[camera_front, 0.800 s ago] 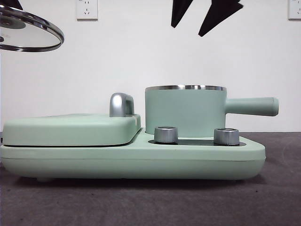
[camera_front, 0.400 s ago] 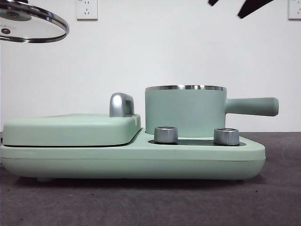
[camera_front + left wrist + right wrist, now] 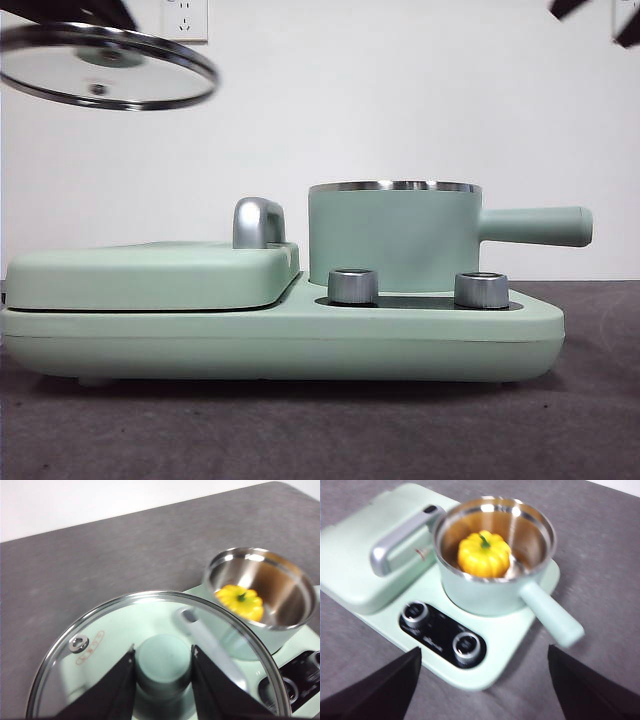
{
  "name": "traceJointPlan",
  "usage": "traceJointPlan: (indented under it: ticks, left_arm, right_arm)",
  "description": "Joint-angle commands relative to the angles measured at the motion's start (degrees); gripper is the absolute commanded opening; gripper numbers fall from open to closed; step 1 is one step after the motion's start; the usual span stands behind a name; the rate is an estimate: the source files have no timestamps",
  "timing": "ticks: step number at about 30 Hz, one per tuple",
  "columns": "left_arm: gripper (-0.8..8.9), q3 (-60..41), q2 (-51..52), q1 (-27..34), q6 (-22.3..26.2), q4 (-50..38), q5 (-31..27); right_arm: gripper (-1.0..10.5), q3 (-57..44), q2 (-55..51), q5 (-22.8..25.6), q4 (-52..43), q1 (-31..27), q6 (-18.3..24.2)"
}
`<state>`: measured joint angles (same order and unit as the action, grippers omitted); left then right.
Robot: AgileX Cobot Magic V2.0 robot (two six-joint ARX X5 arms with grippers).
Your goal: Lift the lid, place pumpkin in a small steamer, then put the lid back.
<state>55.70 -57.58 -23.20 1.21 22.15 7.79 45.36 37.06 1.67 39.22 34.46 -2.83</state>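
Dark grey bench (image 3: 610,555) carries the cooker. High to the side of the small steamer (image 3: 395,235), the lid (image 3: 105,68) hangs tilted, its knob (image 3: 164,667) clamped between the left tool (image 3: 162,680) jaws. Glass in a steel rim looks rigid, breakable and slick, so the knob is the sound hold. The pumpkin (image 3: 484,554) sits inside the steamer. The right tool (image 3: 485,690) waits above, jaws spread wide and empty.

The left gripper (image 3: 162,667) hangs high on the left, its two black jaws clamped on the knob of the lid (image 3: 105,65), holding it in the air. The right gripper (image 3: 482,680) hovers high on the right, jaws spread wide and empty.
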Motion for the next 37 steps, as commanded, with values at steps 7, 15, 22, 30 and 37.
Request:
traceJointPlan:
  ticks: [7,15,22,30,37]
  left_arm:
    - [0.1,0.8,-10.6,-7.3,-0.4,-17.0,0.4]
    - [0.11,4.1,-20.8,-12.7,-0.4,-27.5,0.4]
    - [0.11,11.1,-29.8,-15.3,1.2,-29.5,0.4]
    - [0.11,17.1,-38.3,-17.1,2.6,-29.7,0.9]
    - [0.1,17.2,-41.0,-17.9,3.3,-31.1,1.2]
  right_arm:
    - [3.9,-3.5,-5.4,1.9,1.2,0.5,-1.2]
    - [3.9,-3.5,-5.4,1.8,1.9,0.5,-1.2]
    - [3.9,-3.5,-5.4,1.8,2.8,0.5,-1.1]
    - [3.9,-3.5,-5.4,1.8,3.4,0.5,-1.0]
    - [3.9,-3.5,-5.4,1.8,3.6,0.5,-1.0]
